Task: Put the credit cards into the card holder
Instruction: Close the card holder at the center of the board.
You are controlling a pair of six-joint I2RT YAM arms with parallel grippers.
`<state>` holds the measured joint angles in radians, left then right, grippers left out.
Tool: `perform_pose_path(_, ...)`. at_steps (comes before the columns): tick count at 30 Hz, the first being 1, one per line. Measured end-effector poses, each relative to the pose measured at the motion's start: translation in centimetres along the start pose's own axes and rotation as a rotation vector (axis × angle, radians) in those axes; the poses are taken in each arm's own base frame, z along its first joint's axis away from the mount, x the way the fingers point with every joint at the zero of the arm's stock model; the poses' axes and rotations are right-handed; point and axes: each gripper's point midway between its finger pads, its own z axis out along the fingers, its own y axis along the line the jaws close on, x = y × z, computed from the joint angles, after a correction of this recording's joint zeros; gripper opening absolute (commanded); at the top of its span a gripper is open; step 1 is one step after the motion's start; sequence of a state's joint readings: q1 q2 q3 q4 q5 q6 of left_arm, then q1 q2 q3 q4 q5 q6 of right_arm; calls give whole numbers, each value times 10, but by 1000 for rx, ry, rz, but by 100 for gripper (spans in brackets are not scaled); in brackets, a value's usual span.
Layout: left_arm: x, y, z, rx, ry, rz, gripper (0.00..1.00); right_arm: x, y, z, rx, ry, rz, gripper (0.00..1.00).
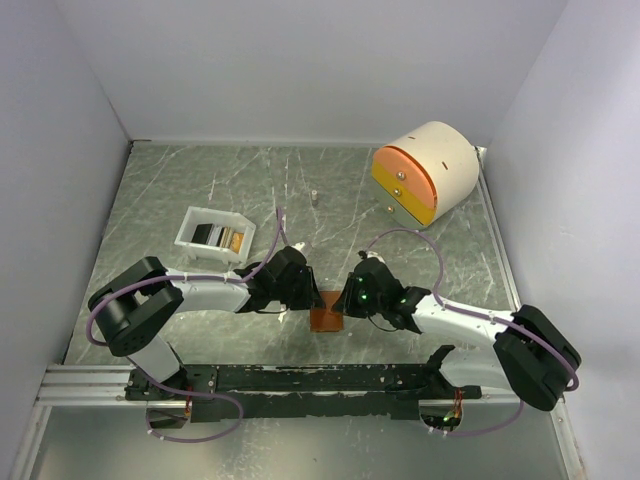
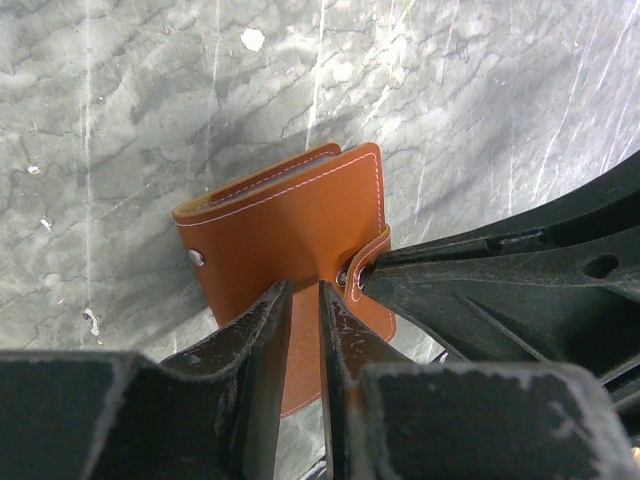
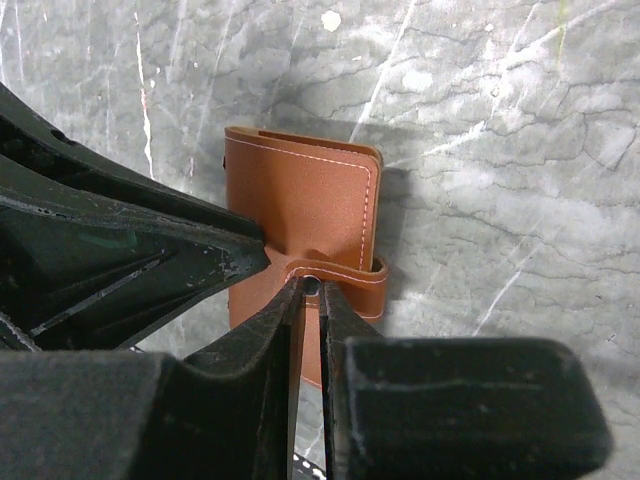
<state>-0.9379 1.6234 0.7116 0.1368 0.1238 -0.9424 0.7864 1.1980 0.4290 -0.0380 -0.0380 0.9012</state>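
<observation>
Sitting mid-table between both arms, the rust-brown, leather-look bifold card holder [image 1: 326, 320] has bare marbled grey table [image 1: 200, 180] beyond it. Its smooth, pale-stitched cover faces up. It looks nearly square, so its long axis is unclear. The right hand [image 3: 310, 285] pinches its snap strap [image 3: 345, 275]. The left hand [image 2: 305, 290] rests its fingertips on the cover.

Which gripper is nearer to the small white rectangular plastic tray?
Left. The left gripper is right of the small white plastic tray, at the brown leather wallet's left edge; the right gripper is farther away, at the wallet's right edge.
</observation>
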Motion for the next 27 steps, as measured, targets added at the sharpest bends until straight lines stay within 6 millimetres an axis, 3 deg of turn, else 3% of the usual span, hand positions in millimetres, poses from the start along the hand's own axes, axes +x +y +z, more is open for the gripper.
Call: perform_pose_path(27, 0, 0, 0, -1, 1, 0, 29, 1, 2, 6, -10, 13, 3, 9)
